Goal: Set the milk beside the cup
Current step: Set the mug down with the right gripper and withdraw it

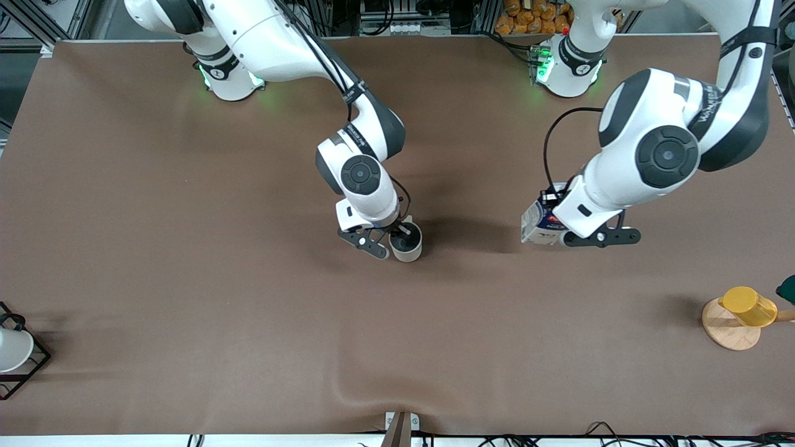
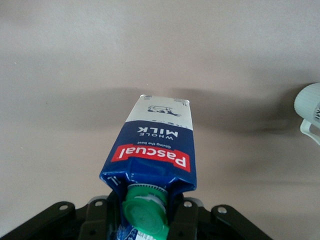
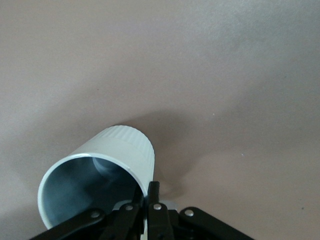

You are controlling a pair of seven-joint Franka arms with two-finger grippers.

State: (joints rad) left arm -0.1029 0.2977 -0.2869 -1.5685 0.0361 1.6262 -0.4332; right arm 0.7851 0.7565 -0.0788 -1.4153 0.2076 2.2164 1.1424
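The milk [image 1: 538, 222] is a dark blue carton with a red label band. My left gripper [image 1: 564, 228] is shut on its green-capped end and holds it tilted, white-grey end down, high over the table's middle toward the left arm's end. In the left wrist view the fingers [image 2: 183, 216] clamp the carton [image 2: 155, 150] on both sides of the cap. The off-white cup [image 1: 407, 243] stands upright mid-table. My right gripper [image 1: 404, 233] is shut on its rim, one finger inside and one outside [image 3: 149, 194]. The cup's grey inside [image 3: 85, 187] shows. Bare table separates milk and cup.
A yellow cup [image 1: 748, 306] hangs on a wooden stand with a round base near the left arm's end, with a dark green object [image 1: 787, 288] at the frame edge. A white cup [image 1: 12, 351] sits in a black wire rack [image 1: 34, 366] at the right arm's end.
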